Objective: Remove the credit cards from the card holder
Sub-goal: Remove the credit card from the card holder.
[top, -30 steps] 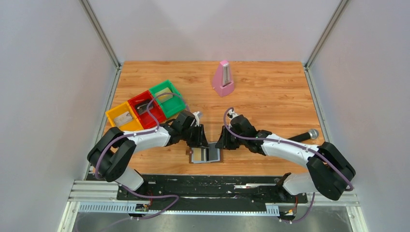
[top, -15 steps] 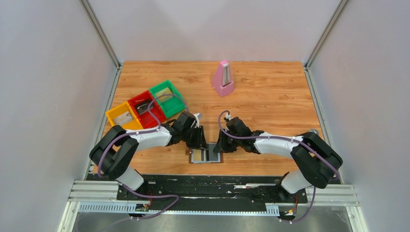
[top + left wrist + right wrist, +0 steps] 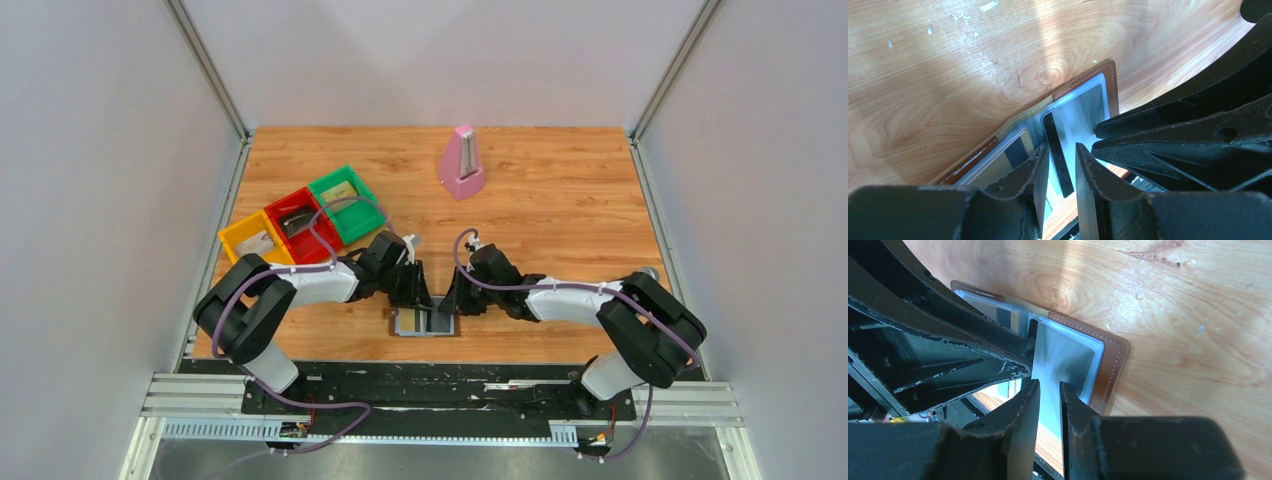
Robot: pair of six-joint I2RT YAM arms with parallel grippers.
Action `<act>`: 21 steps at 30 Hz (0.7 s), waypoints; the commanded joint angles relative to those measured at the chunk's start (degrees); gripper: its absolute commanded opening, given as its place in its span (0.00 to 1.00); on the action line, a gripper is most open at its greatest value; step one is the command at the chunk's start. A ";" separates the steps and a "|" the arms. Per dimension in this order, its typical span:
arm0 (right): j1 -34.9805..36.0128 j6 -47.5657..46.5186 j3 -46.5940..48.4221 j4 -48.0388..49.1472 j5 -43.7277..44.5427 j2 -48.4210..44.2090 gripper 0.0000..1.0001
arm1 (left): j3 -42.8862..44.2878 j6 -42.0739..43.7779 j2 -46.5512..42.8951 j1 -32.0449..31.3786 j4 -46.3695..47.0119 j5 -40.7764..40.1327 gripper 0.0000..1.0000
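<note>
The card holder (image 3: 427,322) lies open and flat on the tabletop (image 3: 560,210), close to its near edge and between the two arms, grey-blue inside facing up and its brown rim showing all round. Both arms reach in over it from either side. The left gripper (image 3: 416,292) points down at the holder's middle; in the left wrist view its fingers (image 3: 1040,167) stand a narrow gap apart with nothing clamped between them, and through that gap shows the black stripe of a silver card (image 3: 1075,117) that sits in one half of the holder. A tan card (image 3: 1007,161) sits in the clear pocket of the other half, partly hidden by the finger. The right gripper (image 3: 449,298) comes down just beside the left one, their tips nearly touching over the fold. In the right wrist view its fingers (image 3: 1027,407) are likewise slightly apart and grip nothing that can be seen, with the silver card's face showing in the gap; whether the tips press on the card cannot be told. Well apart from all this, a yellow tray (image 3: 238,236), a red tray (image 3: 282,208) and a green tray (image 3: 337,180) stand in a row at the left, and a pink metronome (image 3: 462,163) stands upright toward the far side.
</note>
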 commanded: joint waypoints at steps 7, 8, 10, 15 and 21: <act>-0.05 0.08 -2.55 -1.78 3.03 1.65 0.22 | -2.14 -4.08 -3.39 -0.34 3.64 0.09 0.31; -0.07 0.17 -2.57 -2.08 3.16 1.25 0.22 | -1.62 -3.58 -3.59 -0.35 1.60 -0.63 0.31; -0.04 0.13 -2.29 -3.02 3.56 -0.01 0.22 | -0.74 -2.03 -4.14 -0.31 -2.29 -2.80 0.31; -0.04 0.01 -1.88 -4.01 3.80 -3.08 0.23 | -0.41 -0.13 -4.78 -0.39 -4.72 -4.79 0.32; -0.04 0.04 -1.69 -4.01 3.93 -2.75 0.23 | -0.23 0.42 -4.01 -0.36 -5.09 -4.68 0.33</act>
